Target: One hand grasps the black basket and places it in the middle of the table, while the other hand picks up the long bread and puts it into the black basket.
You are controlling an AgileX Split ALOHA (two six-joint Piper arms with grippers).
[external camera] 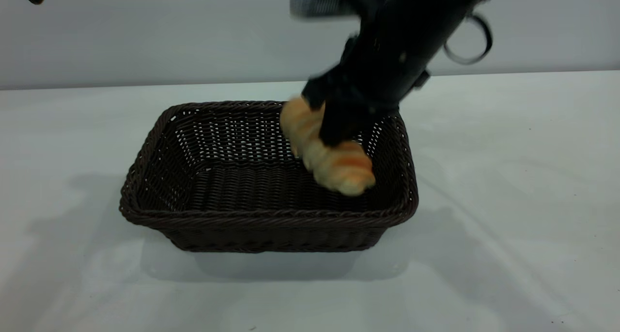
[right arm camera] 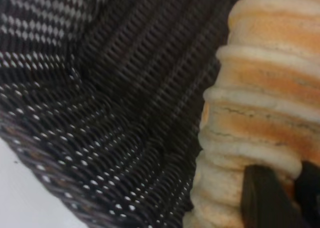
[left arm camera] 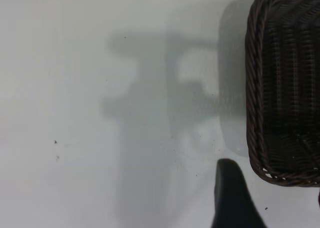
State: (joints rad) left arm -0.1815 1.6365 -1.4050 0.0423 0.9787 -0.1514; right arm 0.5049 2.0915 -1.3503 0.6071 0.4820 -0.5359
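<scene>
We are holding the long bread with the right gripper, fingers closed across its middle, inside the black basket near its right wall. It looks light and soft; the basket otherwise looks empty. Left gripper is hovering over the bench, left of the basket; its fingers are open.

A plain grey wall runs behind the far edge; soft grey shadows lie across the white surface.
</scene>
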